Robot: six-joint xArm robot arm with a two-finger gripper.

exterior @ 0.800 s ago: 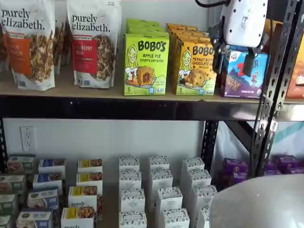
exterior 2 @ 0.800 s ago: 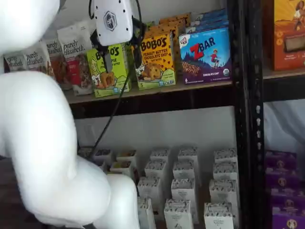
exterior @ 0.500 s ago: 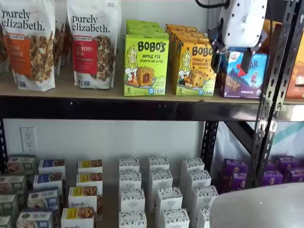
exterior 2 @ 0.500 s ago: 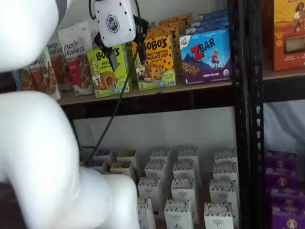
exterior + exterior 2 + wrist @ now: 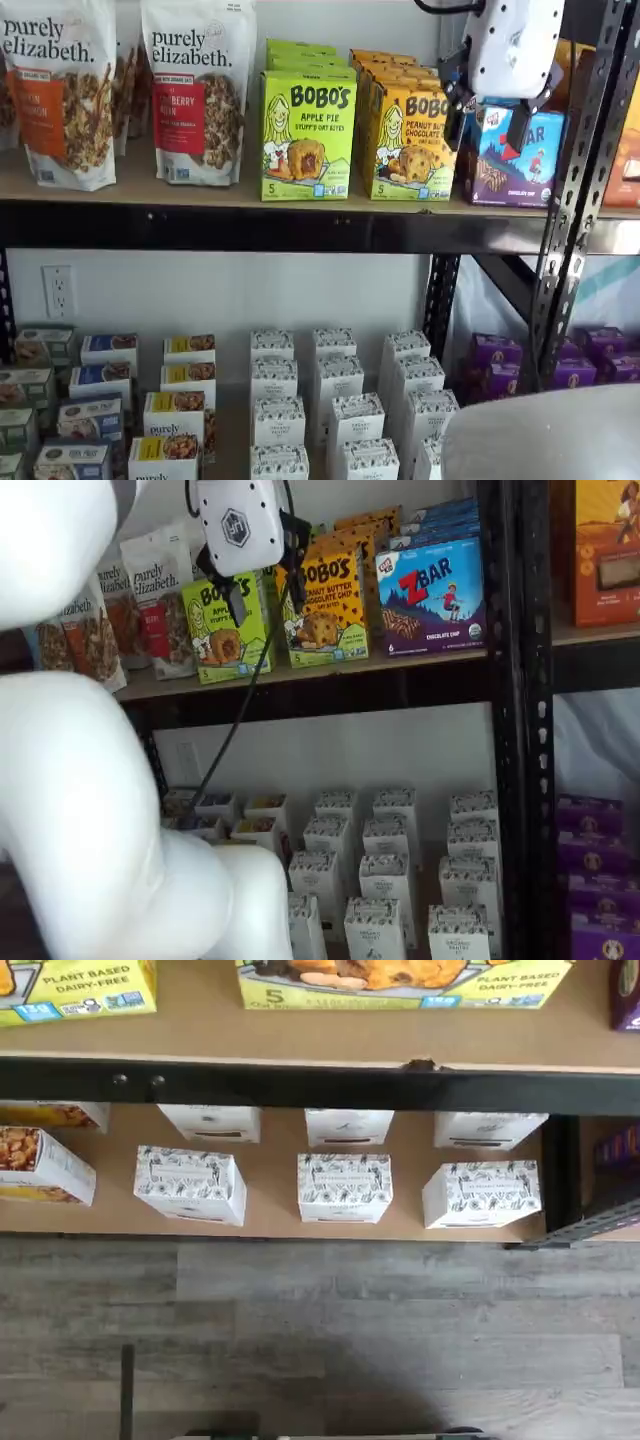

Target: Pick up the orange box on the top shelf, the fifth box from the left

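The orange box [image 5: 405,145] stands upright at the front of the top shelf [image 5: 200,190], with more like it behind; it also shows in a shelf view [image 5: 325,610]. In the wrist view only its green bottom strip [image 5: 400,975] shows, above the top shelf's black front beam [image 5: 320,1085]. My gripper [image 5: 266,592] hangs in front of the shelf, open and empty, with a plain gap between its black fingers. There it overlaps the gap between the lime-green box and the orange box. In a shelf view the gripper [image 5: 488,112] overlaps the ZBar box, right of the orange box.
A lime-green Bobo's Apple Pie box [image 5: 307,135] stands left of the orange box, a blue-purple ZBar box [image 5: 432,595] to its right. Purely Elizabeth bags [image 5: 197,90] stand further left. A black upright [image 5: 515,720] stands to the right. Small white boxes [image 5: 345,1187] fill the lower level.
The gripper has moved a little sideways and tilted, its fingers still about as high against the box fronts. The white arm in the foreground has shifted. The boxes have not moved.
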